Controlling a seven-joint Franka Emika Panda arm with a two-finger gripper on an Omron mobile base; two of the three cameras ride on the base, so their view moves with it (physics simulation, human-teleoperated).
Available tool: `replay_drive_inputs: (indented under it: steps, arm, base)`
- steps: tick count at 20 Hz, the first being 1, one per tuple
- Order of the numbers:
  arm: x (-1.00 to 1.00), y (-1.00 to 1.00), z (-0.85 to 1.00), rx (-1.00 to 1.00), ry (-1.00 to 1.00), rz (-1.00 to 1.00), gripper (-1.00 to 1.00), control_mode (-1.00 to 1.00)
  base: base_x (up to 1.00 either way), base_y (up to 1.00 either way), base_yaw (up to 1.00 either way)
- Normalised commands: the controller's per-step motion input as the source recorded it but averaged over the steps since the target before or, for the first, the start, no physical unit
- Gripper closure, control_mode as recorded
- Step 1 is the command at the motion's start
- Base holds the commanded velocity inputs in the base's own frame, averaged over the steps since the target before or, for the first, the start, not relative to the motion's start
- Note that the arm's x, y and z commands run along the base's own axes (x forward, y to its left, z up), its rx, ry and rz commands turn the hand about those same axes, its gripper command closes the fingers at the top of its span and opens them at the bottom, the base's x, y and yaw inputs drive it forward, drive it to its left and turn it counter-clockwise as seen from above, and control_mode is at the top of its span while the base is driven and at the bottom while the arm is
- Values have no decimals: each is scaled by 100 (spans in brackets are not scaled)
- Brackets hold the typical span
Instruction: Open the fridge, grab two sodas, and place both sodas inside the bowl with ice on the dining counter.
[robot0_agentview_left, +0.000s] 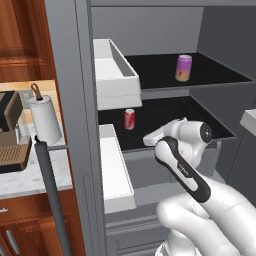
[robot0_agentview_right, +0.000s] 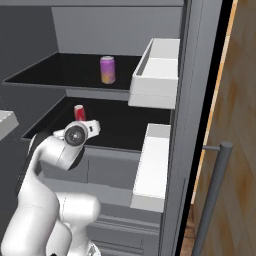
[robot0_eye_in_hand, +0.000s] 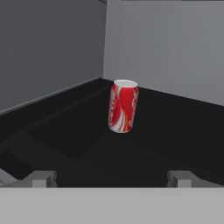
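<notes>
The fridge (robot0_agentview_left: 75, 100) stands with both doors swung wide. A red and white soda (robot0_eye_in_hand: 123, 106) stands upright on the lower black shelf (robot0_agentview_left: 200, 120), also seen as a red soda (robot0_agentview_left: 129, 119) (robot0_agentview_right: 79, 112) from the base. A pink-purple soda (robot0_agentview_left: 183, 68) (robot0_agentview_right: 107, 69) with an orange band stands on the upper shelf. My gripper (robot0_eye_in_hand: 112, 179) is open and empty, level with the lower shelf's front edge and pointed at the red soda, which is a short way ahead and centred between the fingertips (robot0_eye_in_hand: 41, 178). The bowl and the dining counter are out of view.
White door bins (robot0_agentview_left: 115, 75) (robot0_agentview_right: 155, 75) jut out on both sides of the opening. Long grey bar handles (robot0_agentview_left: 50, 195) (robot0_agentview_right: 212, 195) hang off the open doors. A paper towel roll (robot0_agentview_left: 45, 120) and a coffee machine (robot0_agentview_left: 10, 135) sit on the wall counter at left.
</notes>
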Motion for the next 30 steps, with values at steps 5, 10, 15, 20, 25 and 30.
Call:
replay_drive_inputs:
  steps: [5, 10, 15, 20, 25, 30]
  arm:
    - [15, 0, 0, 0, 0, 0, -100, -100]
    - [21, 0, -5, 0, 0, 0, -100, -100]
    - [28, 0, -8, 0, 0, 0, -100, -100]
    - [24, 0, -1, 1, 0, 0, -100, -100]
    - [2, 17, 5, 0, 0, 0, -100, -100]
    - [5, 32, 5, 0, 0, 0, -100, -100]
  base:
    - [0, 0, 0]
    - [0, 0, 0]
    - [0, 0, 0]
    - [0, 0, 0]
    - [0, 0, 0]
    - [0, 0, 0]
